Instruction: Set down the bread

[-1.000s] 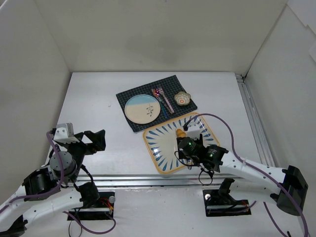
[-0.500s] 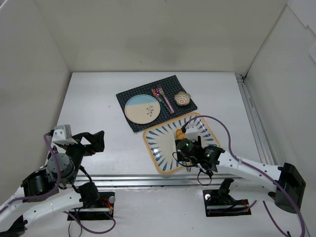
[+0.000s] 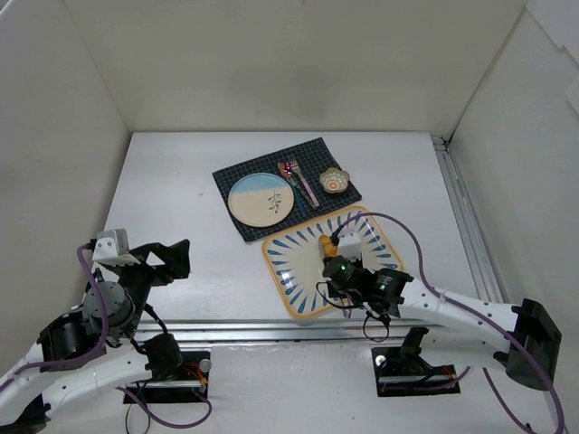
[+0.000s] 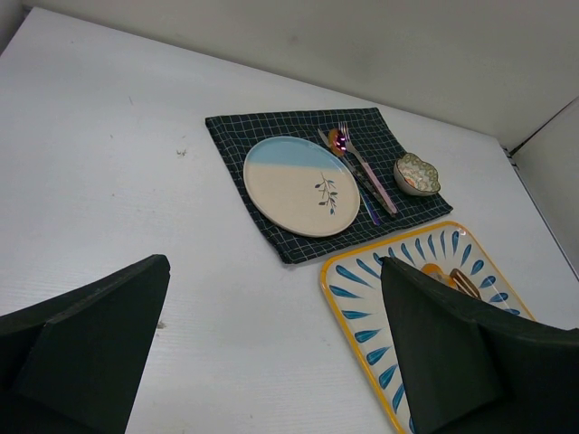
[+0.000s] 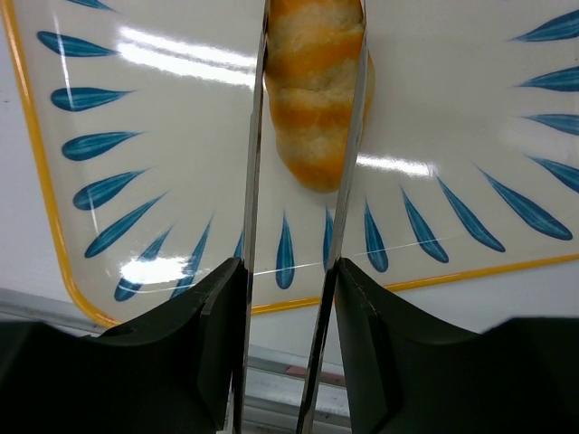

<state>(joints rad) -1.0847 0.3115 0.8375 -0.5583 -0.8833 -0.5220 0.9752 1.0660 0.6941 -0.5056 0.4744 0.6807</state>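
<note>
Right gripper [image 5: 312,23] is clamped on the bread [image 5: 312,99] at the tray [image 5: 136,181]; left gripper [image 4: 271,271] hangs spread wide, well apart

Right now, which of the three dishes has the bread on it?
The yellow-rimmed platter with blue strokes, where the right fingers clamp the bread. The round plate and flower-shaped dish on the mat carry none.

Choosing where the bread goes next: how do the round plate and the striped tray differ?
The round plate is smaller, blue and cream, and sits on the dark checked mat; the striped tray is larger, squarish, yellow-rimmed, and lies straight on the table. The plate holds nothing; the tray has the bread, clamped in the right gripper's jaws. Both lie flat.
</note>
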